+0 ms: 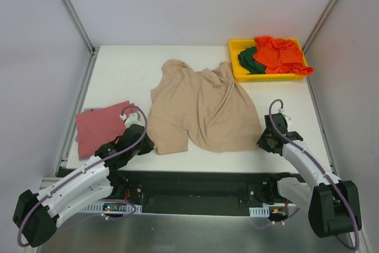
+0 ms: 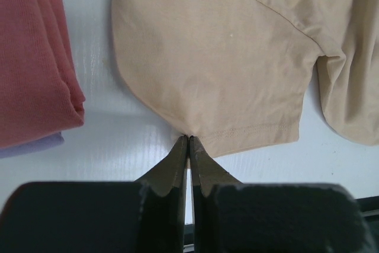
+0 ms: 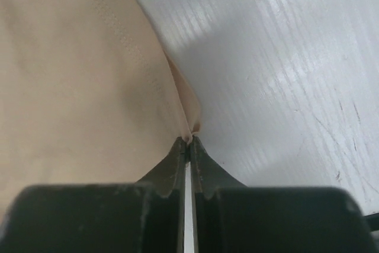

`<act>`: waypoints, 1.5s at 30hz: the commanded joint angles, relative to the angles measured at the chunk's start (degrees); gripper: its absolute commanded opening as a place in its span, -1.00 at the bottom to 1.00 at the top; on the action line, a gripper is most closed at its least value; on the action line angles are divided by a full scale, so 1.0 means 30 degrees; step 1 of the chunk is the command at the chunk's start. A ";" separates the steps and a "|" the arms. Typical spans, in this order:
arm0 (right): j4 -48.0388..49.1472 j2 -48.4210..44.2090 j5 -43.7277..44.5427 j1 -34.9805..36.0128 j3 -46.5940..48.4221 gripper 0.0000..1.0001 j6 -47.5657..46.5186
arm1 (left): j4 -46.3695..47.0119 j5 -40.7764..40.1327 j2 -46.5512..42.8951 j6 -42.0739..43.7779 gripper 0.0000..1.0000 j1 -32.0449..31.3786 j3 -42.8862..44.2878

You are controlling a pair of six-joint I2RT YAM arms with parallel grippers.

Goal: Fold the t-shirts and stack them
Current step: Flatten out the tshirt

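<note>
A large tan t-shirt [image 1: 201, 108] lies spread and rumpled in the middle of the table. My left gripper [image 1: 148, 144] is shut on its near left corner; the left wrist view shows the hem [image 2: 237, 137] pinched at the tips [image 2: 189, 140]. My right gripper [image 1: 263, 140] is shut on its near right corner, the cloth edge [image 3: 183, 102] caught at the tips [image 3: 189, 140]. A folded dusty-red shirt [image 1: 100, 125] lies at the left on a lavender one [image 2: 29, 145]. Orange-red shirts [image 1: 278, 51] and a dark green one [image 1: 249, 60] lie in the bin.
A yellow plastic bin [image 1: 240, 75] stands at the back right corner of the white table [image 1: 124, 69]. Grey enclosure walls close in on the left, right and back. The table's near edge runs close to both grippers.
</note>
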 commanded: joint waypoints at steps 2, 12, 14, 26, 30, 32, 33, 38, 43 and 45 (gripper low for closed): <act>0.0683 -0.1575 -0.0305 -0.0020 0.0384 -0.99 -0.1021 | 0.0160 -0.1272 -0.0483 0.0234 -1.00 -0.0212 0.0717; -0.2710 -0.4859 -0.0601 -0.0020 0.8666 -0.99 -0.2954 | 0.0013 -0.6075 -0.1247 0.3570 -1.00 -0.0212 0.9906; -0.3823 -0.5035 -0.0047 0.0009 1.1651 -0.99 -0.3394 | 0.0042 -0.6254 -0.0751 0.4945 -1.00 -0.0212 1.2631; -0.7343 -0.3339 0.0221 -0.0020 2.7914 -0.99 -0.5622 | 0.0130 -0.0081 0.2998 1.0282 -1.00 -0.0212 2.8484; -0.7842 -0.2723 -0.0716 -0.0020 3.1639 -0.99 -0.5652 | 0.0130 0.1830 0.4464 1.0927 -1.00 -0.0212 3.2382; -0.7843 -0.2430 -0.0631 0.0009 3.2901 -0.99 -0.5797 | 0.0071 0.1890 0.5312 1.1337 -1.00 -0.0212 3.3994; -0.7843 -0.2255 -0.0369 0.0009 3.3428 -0.99 -0.5914 | 0.0100 0.1977 0.5607 1.1397 -1.00 -0.0212 3.4611; -0.7696 -0.1551 0.2031 -0.0020 3.4195 -0.99 -0.6794 | 0.0130 0.2448 0.7744 1.2068 -1.00 -0.0212 3.7397; -0.7520 -0.0265 0.4198 -0.0020 3.3055 -0.99 -0.7729 | 0.1794 -0.1904 1.0846 1.4702 -1.00 -0.0212 3.7899; -0.7491 0.0731 0.5776 -0.0020 3.1685 -0.99 -0.7908 | 0.2850 -0.4513 1.2661 1.7269 -1.00 -0.0154 3.7783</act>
